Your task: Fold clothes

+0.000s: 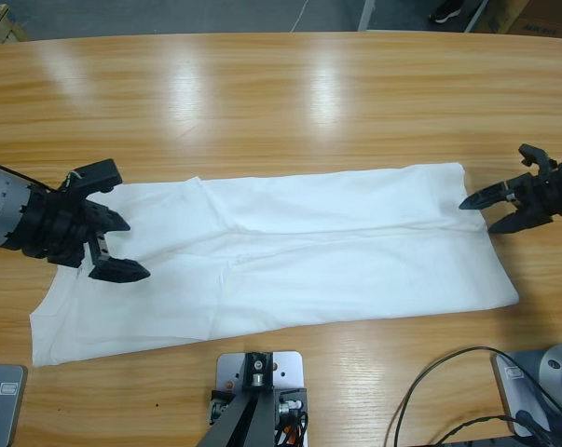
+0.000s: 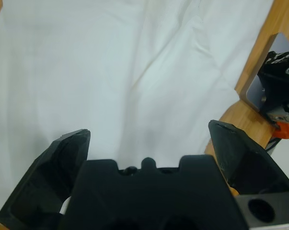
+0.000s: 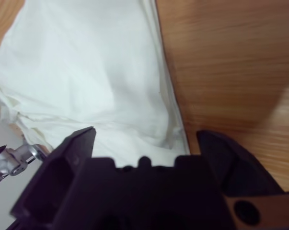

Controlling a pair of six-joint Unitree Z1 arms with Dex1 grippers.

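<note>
1. Tools first: the left tool (image 1: 117, 244) hovers over the near-left part of the shirt, jaws spread wide with nothing between them; in the left wrist view its two black jaws frame bare white cloth.
2. At the opposite end the right tool (image 1: 490, 212) sits just at the shirt's edge, jaws also parted and holding nothing. In its wrist view the hem runs up between the jaws, cloth on one side, bare wood on the other.
3. As I judge it, the step in hand is taking hold of the two ends for a fold. To do it well, each tool should come down low enough to pinch every layer at the edge, not only the top one, and both should close before either lifts, so the cloth rises evenly without dragging.
4. The left tool looks set well inside the fabric; a grip nearer the edge would probably give a cleaner fold line.
5. The T-shirt (image 1: 290, 265) lies flat across the middle of the desk (image 1: 281, 102), stretched lengthwise from one tool to the other. It is plain white, seemingly already folded into a long band, with a soft crease along its length and a few small wrinkles. No logo shows.
</note>
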